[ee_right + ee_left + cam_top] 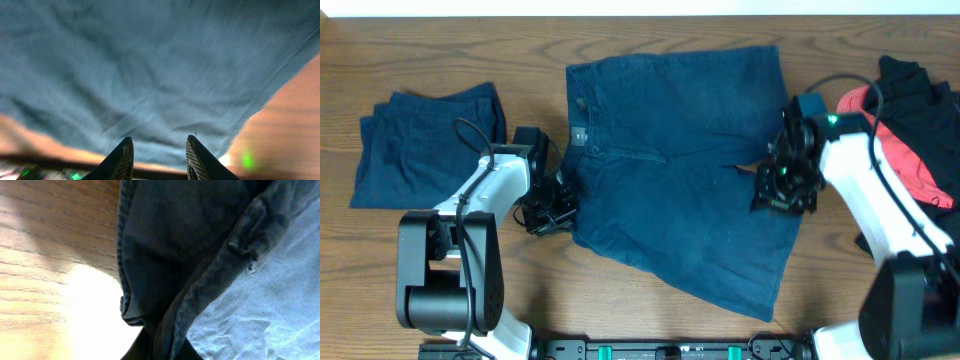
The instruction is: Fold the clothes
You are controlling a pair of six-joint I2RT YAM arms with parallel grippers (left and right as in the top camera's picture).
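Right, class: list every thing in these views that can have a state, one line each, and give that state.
spread navy shorts: unfolded, lying flat.
navy garment at the left: folded.
black and red pile: unfolded heap.
left pincer: shut on the spread navy shorts at the waistband corner.
right pincer: open, nothing between its fingers.

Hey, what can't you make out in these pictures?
Left gripper fingertips: left wrist view, bottom edge and shorts hide them; overhead, too small.
Shorts' weave: right wrist view, blurred.
Black and coral pile: overhead, cut by the right edge, partly behind the right arm.
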